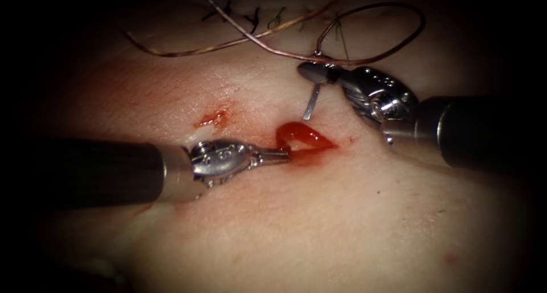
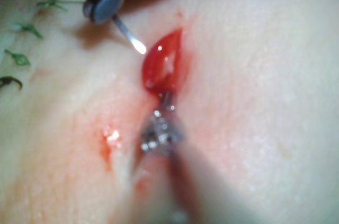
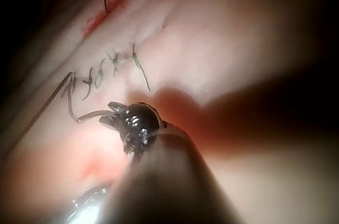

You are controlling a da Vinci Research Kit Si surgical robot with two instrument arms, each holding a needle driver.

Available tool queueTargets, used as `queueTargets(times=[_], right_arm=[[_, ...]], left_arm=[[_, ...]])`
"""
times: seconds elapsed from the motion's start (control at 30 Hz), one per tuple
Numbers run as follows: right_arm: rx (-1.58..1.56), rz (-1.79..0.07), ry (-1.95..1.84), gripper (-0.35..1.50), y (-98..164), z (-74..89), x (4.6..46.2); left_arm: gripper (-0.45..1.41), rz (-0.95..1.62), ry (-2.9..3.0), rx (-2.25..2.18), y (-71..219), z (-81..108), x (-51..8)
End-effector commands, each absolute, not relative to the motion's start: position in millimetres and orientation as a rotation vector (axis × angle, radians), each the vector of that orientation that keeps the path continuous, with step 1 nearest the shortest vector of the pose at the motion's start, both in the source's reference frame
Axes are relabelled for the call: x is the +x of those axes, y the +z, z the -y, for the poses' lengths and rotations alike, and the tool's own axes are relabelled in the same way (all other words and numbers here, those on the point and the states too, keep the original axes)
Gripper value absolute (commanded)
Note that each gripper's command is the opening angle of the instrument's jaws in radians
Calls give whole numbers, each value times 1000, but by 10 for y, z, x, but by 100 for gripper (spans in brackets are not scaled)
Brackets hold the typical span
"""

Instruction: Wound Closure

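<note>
Pale, soft pork-belly tissue (image 1: pixel 319 224): yielding, wet, likely slippery. Short red-filled cut (image 1: pixel 302 139) at centre, pooled red fluid (image 2: pixel 164 65) inside.
Left tool (image 1: pixel 282 154): jaws closed or nearly so at cut's left edge; hold on tissue not discernible.
Right tool (image 1: pixel 313 73): jaws clamped on curved steel needle (image 1: pixel 310 102) near its thread end, point hanging free above tissue, just beyond the cut. Stiff, thin, sharp; best gripped mid-curve, judged.
Brownish thread (image 1: pixel 370 53) looping behind: limp, tangle-prone.
Dark cut thread ends (image 3: pixel 114 68) nearby.
</note>
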State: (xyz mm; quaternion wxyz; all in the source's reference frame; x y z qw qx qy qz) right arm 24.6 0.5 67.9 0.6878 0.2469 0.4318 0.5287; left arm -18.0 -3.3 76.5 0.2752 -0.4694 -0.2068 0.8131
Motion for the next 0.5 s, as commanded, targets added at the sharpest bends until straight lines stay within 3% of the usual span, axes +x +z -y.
queueTargets(times=[0.03,0.5], right_arm=[[582,-943,1197,-35,686,2,257],[726,-951,1227,-35,693,17,265]], left_arm=[[-10,558,2184,-1261,771,38,-185],[-10,559,2184,-1261,771,37,-185]])
